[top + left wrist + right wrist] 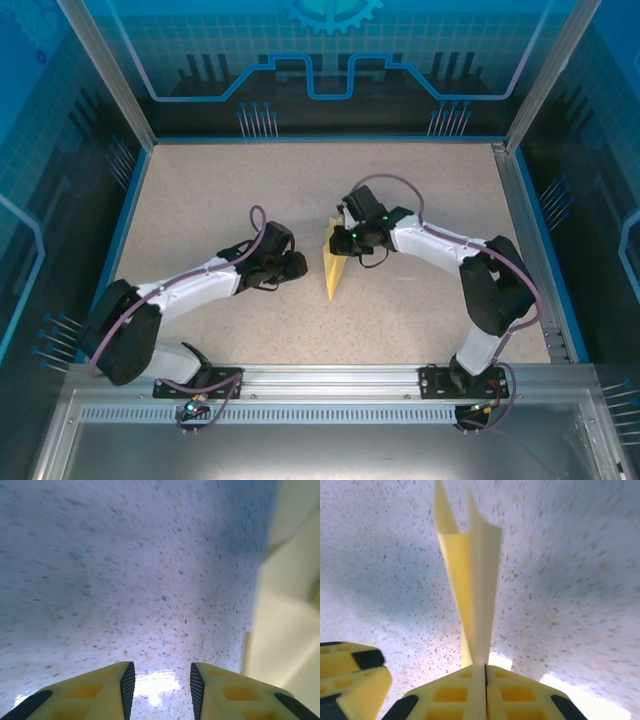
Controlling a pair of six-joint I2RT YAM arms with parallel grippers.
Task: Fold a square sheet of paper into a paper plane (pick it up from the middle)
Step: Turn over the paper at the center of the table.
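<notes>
Contact on the right side: the right hand is clamped flat on the wide far end of the paper plane, pads closed with the yellow folds between them. The plane sits mid-tabletop, its long axis running far to near, sharp tip aimed back toward the arm bases. From the right wrist, the right hand bites the paper plane along its centre crease, and the dart stretches straight away from the camera. The left hand sits just left of the plane, low over the surface. From its wrist, the left hand is narrowly parted, with bare tabletop in the gap and yellow paper at the right edge.
</notes>
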